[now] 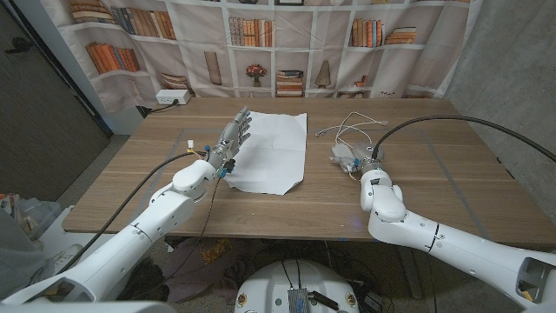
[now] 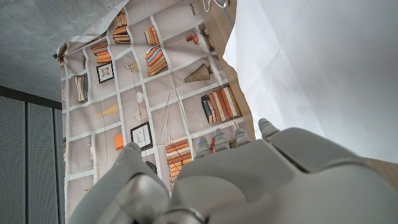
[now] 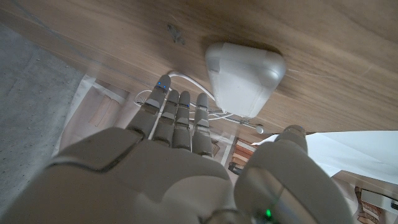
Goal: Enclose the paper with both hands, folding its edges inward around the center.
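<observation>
A white sheet of paper (image 1: 271,149) lies unfolded on the wooden table (image 1: 434,148), slightly left of the middle. My left hand (image 1: 232,139) is at the sheet's left edge with its fingers stretched out and apart, holding nothing. In the left wrist view the paper (image 2: 323,68) spreads beyond my left hand (image 2: 249,180); I cannot tell whether they touch. My right hand (image 1: 353,160) is to the right of the sheet and apart from it, fingers straight, empty. The right wrist view shows my right hand (image 3: 180,162) and a corner of the paper (image 3: 354,149).
A white charger block (image 3: 244,78) lies just past my right fingertips, with thin white cables (image 1: 352,129) looping behind it. A white power strip (image 1: 171,97) sits at the table's back left corner. A bookshelf-print curtain (image 1: 304,43) hangs behind the table.
</observation>
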